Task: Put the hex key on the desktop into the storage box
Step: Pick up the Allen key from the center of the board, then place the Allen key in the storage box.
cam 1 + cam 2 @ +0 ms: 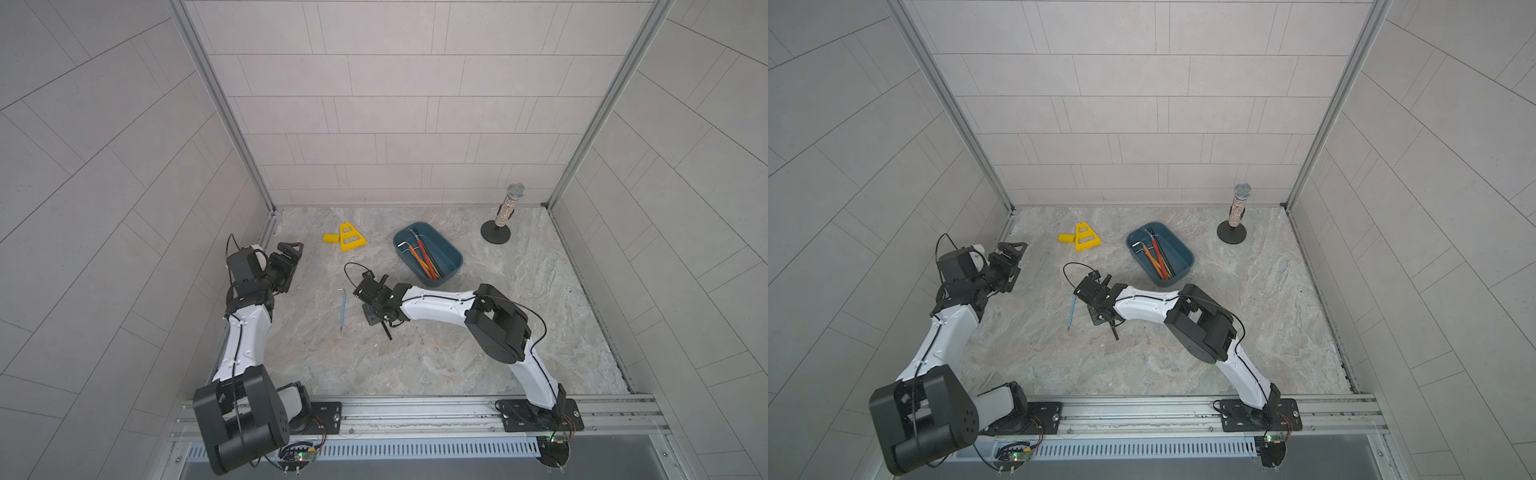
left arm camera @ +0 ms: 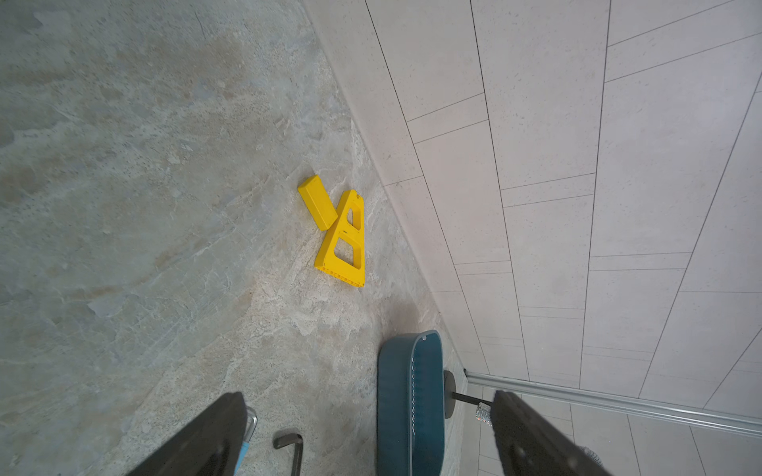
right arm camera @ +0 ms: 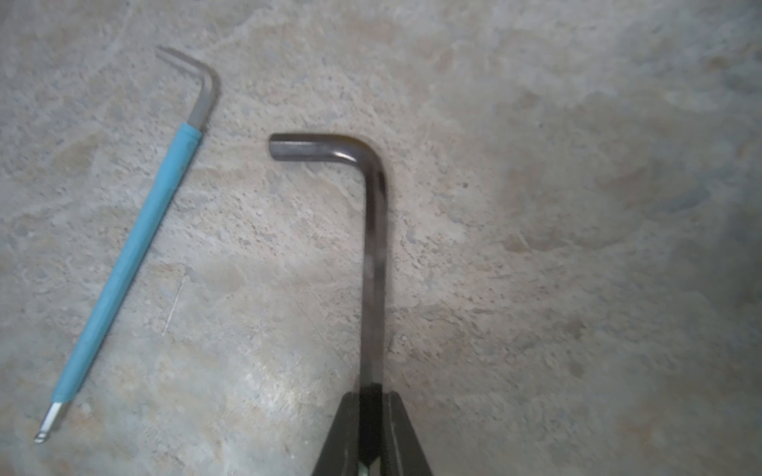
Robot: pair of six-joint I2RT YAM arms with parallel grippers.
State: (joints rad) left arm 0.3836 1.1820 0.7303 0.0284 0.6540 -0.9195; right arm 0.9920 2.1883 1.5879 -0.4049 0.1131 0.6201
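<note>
Top views both show the grey-beige marble-patterned desktop (image 1: 457, 353) with the shallow teal-blue plastic storage box (image 1: 457, 254) toward its back. Above it the left gripper (image 1: 291, 248) gapes wide, while the right gripper (image 3: 371, 397) is clamped on a black steel L-shaped hex key (image 3: 373, 247). A blue-sleeved hex key (image 3: 132, 255) lies just beside on the desktop, and orange- and red-sleeved hex keys (image 1: 424, 257) lie in the box.

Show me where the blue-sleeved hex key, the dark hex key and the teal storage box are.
blue-sleeved hex key (image 3: 132, 255), right wrist view, middle of its blue sleeve.
dark hex key (image 3: 373, 247), right wrist view, on its long shank.
storage box (image 1: 442, 254), in a top view, bare inner floor.
</note>
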